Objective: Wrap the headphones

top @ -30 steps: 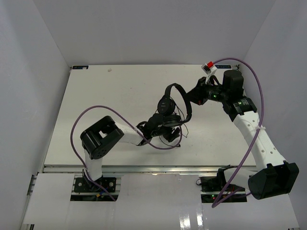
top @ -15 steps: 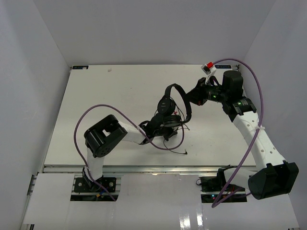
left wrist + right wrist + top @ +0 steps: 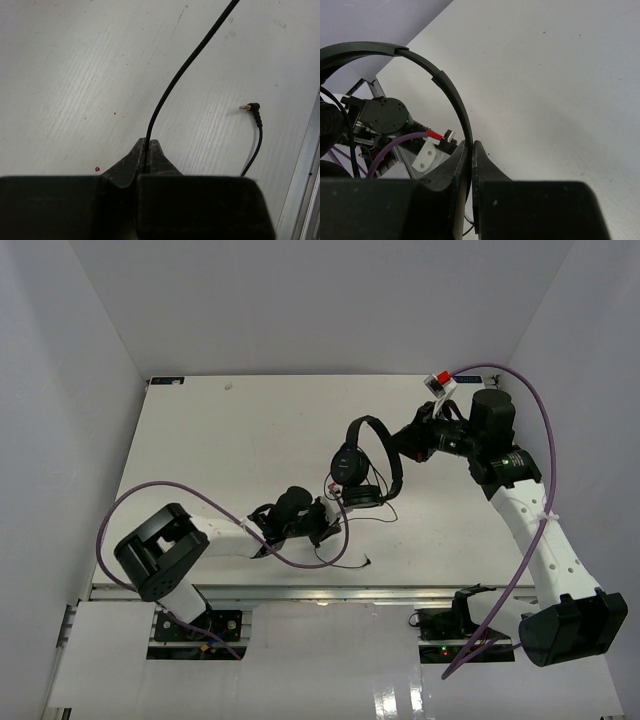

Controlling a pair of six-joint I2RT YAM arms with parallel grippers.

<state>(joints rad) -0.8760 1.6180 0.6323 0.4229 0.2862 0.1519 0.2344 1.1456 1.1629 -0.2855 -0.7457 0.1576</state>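
Your left arm lies low over the surface, elbow folded near its base, forearm reaching toward 3 o'clock. Your left tool [image 3: 328, 524] is pinched tight on the thin black cable [image 3: 175, 80]. Your right arm stretches toward 11 o'clock, wrist bent toward 9 o'clock, right tool [image 3: 404, 446] clamped on the headband [image 3: 445, 87].

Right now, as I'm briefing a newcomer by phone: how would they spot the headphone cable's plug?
On the white table, look by its near edge, right of the left gripper. The thin black cable pinched there ends in the plug: a small angled black stub with a metal tip, unlike the thick purple cables.
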